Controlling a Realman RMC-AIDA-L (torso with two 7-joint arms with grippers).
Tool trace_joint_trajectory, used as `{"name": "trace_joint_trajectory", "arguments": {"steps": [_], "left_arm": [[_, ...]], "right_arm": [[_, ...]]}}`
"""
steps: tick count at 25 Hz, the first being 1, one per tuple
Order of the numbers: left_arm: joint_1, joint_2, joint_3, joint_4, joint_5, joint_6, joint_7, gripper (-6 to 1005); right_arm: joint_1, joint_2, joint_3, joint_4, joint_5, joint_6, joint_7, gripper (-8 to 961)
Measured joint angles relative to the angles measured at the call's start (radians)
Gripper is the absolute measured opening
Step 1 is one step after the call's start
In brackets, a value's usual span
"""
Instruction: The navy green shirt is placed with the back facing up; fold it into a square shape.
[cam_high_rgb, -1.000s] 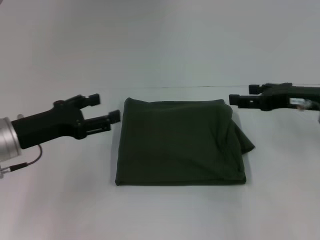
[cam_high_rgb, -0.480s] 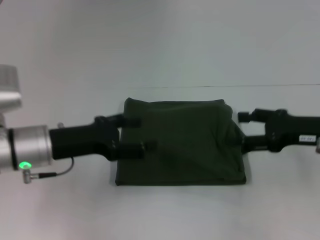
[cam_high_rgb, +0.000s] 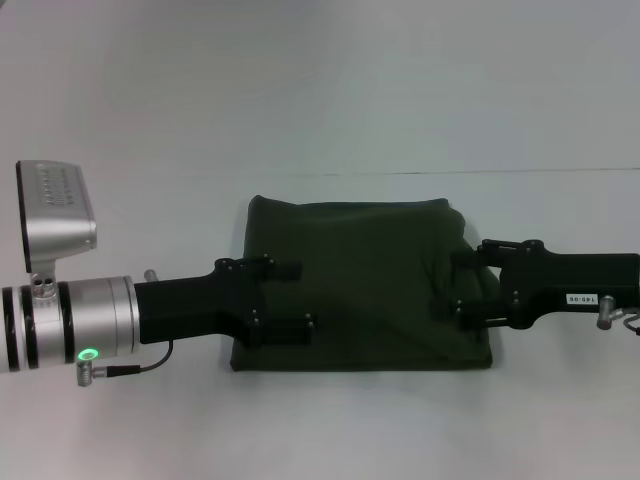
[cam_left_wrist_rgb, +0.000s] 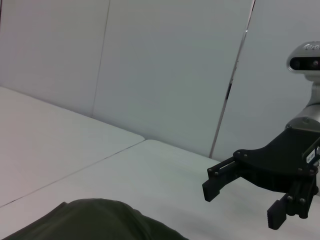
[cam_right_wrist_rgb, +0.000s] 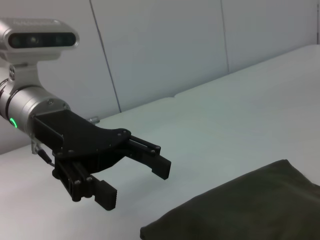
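Observation:
The navy green shirt (cam_high_rgb: 365, 285) lies folded into a rough rectangle on the white table, with a small bulge of fabric at its right edge. My left gripper (cam_high_rgb: 298, 297) reaches in over the shirt's left part, open, with nothing between its fingers. Over the right part, my right gripper (cam_high_rgb: 450, 283) is also open and empty. The left wrist view shows a corner of the shirt (cam_left_wrist_rgb: 90, 220) and the right gripper (cam_left_wrist_rgb: 242, 205) with its fingers spread. The right wrist view shows the shirt (cam_right_wrist_rgb: 240, 210) and the open left gripper (cam_right_wrist_rgb: 135, 182) above the table.
The white table (cam_high_rgb: 320, 120) stretches all around the shirt, with a thin seam line across the back. Pale wall panels (cam_left_wrist_rgb: 165, 65) stand behind it. My left arm's silver wrist (cam_high_rgb: 60, 320) hangs over the front left of the table.
Both grippers have moved inward from the shirt's sides to over the fabric and stayed open. The left arm has come further forward. The shirt's bulge at the right has not moved.

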Motion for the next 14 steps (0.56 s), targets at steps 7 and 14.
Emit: {"name": "trace_joint_trajectory", "arguments": {"steps": [7, 14], "left_arm": [[0.002, -0.004, 0.009, -0.002, 0.000, -0.008, 0.002, 895], [0.000, -0.010, 0.020, -0.002, 0.000, -0.014, 0.004, 895]], "right_arm": [[0.001, 0.005, -0.011, 0.001, 0.000, 0.007, -0.001, 930], [0.001, 0.005, -0.011, 0.002, 0.000, 0.009, -0.001, 930]]}}
